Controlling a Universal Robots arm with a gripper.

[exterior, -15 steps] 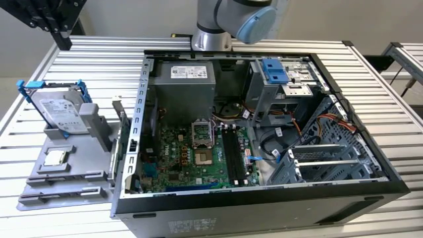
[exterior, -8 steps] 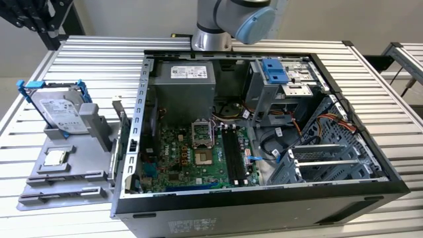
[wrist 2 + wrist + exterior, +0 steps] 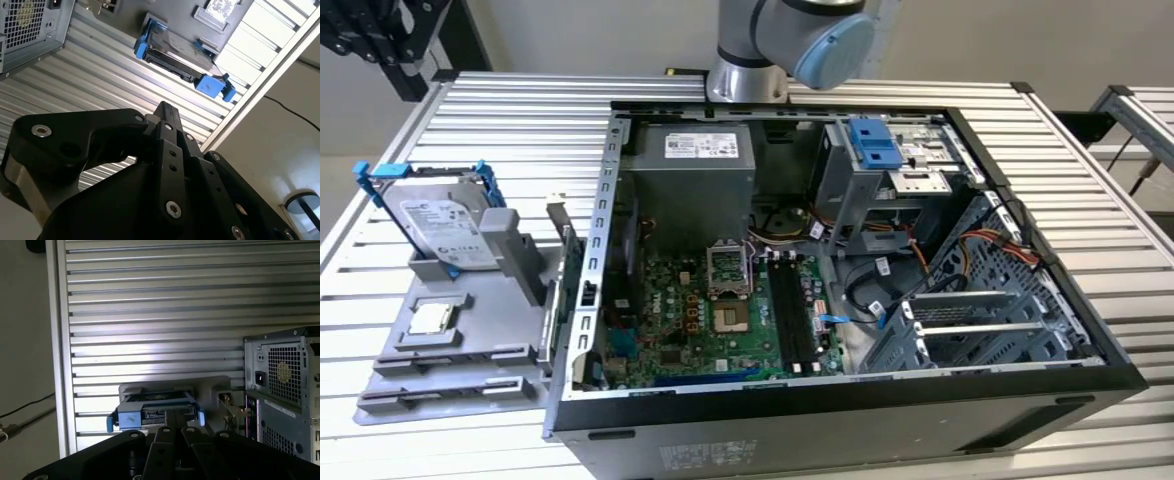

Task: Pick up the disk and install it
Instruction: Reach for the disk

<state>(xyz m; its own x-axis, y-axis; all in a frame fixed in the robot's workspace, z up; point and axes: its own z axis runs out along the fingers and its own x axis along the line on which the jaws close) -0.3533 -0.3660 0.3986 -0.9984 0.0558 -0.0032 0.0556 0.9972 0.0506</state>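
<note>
Slatted metal table carries the open computer case. Just beside the case wall, on the exterior view's left, a grey holder stands the disk upright with its top edge free and bare slats behind. In the second wrist view the gripper is well apart from the disk, jaws together, holding nothing.

The blue-framed silver disk leans upright in a grey stand.
</note>
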